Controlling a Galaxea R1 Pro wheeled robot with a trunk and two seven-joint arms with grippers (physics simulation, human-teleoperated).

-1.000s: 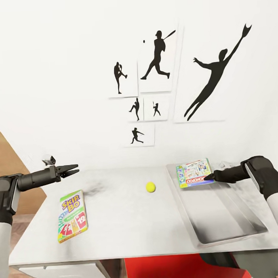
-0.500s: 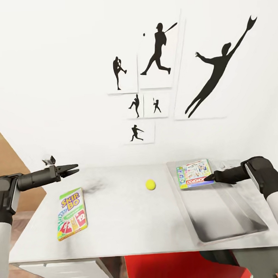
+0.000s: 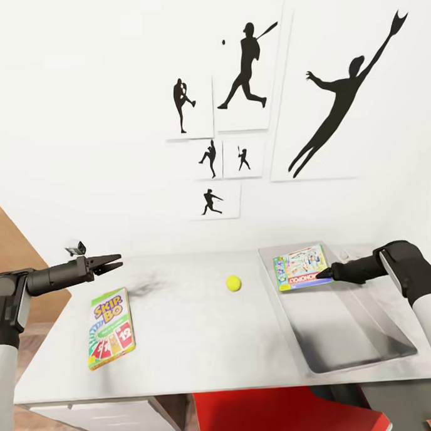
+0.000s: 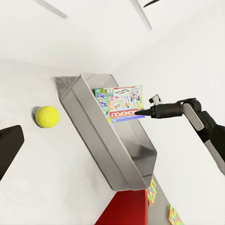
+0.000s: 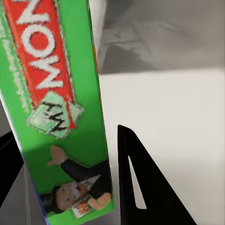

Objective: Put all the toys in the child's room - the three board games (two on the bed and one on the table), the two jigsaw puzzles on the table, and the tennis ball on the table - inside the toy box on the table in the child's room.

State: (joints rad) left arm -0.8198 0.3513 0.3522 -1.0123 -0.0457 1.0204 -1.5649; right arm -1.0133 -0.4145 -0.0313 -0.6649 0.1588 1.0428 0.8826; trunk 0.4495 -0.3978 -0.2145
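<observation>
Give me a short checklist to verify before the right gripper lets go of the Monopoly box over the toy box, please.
1. Right gripper shut on the Monopoly box: ok, its fingers sit on both sides of the box edge in the right wrist view.
2. Monopoly box above the toy box: ok, over the far end.
3. Box already resting on the toy box floor: cannot tell.
4. Landing spot free of other toys: ok, bare floor below.
5. Left gripper away from the toy box: ok, it hovers near the SKIP-BO box.
6. Tennis ball at rest on the table: ok.
</observation>
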